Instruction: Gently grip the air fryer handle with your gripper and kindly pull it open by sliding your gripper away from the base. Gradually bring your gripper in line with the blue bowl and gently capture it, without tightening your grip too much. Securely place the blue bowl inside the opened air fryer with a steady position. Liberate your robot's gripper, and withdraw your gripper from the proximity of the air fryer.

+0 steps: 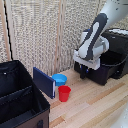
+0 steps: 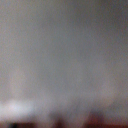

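In the exterior view the black air fryer point(image 1: 118, 47) stands at the right, with its black drawer point(image 1: 104, 69) sticking out toward the exterior view's left. My gripper point(image 1: 83, 75) hangs from the white arm point(image 1: 95, 42) right at the drawer's front end. The air fryer handle is hidden by the gripper. I cannot tell whether the fingers are open or shut. The light-blue bowl point(image 1: 60, 79) sits on the wooden table to the exterior view's left of the gripper, apart from it. The wrist view is a grey blur and shows nothing clearly.
A red cup point(image 1: 64, 93) stands just in front of the bowl. A dark blue flat panel point(image 1: 44, 81) leans beside the bowl against a black fabric bin point(image 1: 20, 100). A pale curtain point(image 1: 45, 35) hangs behind. A wooden table top point(image 1: 95, 105) lies in front.
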Robot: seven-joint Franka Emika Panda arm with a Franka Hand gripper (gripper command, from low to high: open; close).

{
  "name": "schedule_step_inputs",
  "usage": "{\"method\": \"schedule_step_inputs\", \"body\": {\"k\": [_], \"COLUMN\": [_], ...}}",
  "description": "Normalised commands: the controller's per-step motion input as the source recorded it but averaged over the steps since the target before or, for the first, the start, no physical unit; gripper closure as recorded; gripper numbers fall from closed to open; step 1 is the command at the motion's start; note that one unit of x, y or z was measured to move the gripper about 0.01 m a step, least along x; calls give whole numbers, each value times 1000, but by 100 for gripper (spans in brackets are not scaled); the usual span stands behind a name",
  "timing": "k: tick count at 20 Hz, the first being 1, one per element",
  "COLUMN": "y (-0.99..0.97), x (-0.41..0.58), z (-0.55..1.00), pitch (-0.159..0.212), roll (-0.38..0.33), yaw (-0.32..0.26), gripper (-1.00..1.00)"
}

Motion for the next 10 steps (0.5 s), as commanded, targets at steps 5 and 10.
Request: {"method": "schedule_step_inputs", "body": {"k": [5,10], "y": [169,165], "x": [0,0], "z": [0,394], "pitch": [0,1], "roll": [-32,-7], "yaw": [-5,-28], "gripper": [-100,-100]}}
